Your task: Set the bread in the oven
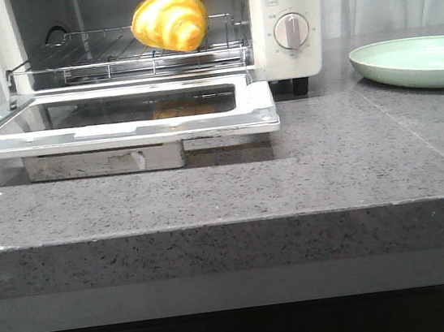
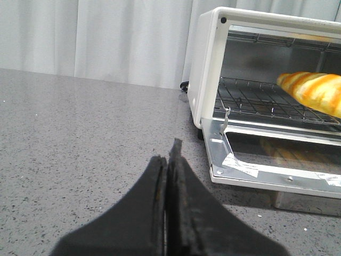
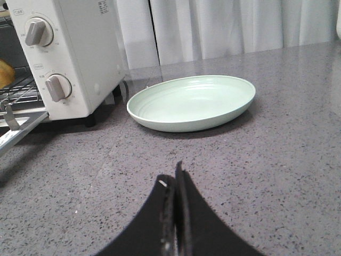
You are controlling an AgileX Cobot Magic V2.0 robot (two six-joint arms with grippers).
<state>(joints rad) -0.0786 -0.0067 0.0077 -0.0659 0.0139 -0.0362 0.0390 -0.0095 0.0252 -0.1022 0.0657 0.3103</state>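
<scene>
The golden-orange striped bread (image 1: 170, 20) lies on the wire rack (image 1: 101, 55) inside the cream-white oven (image 1: 287, 10), whose glass door (image 1: 117, 114) hangs open and flat. The left wrist view shows the bread (image 2: 314, 92) on the rack inside the oven (image 2: 205, 69). My left gripper (image 2: 168, 152) is shut and empty, low over the counter, left of the oven. My right gripper (image 3: 173, 176) is shut and empty, over the counter in front of the plate; the oven (image 3: 80, 48) and a sliver of bread (image 3: 5, 73) show at that view's edge. Neither gripper shows in the front view.
A pale green plate (image 1: 417, 61) sits right of the oven, also in the right wrist view (image 3: 192, 102). The open door sticks out over the grey stone counter (image 1: 329, 168). White curtains hang behind.
</scene>
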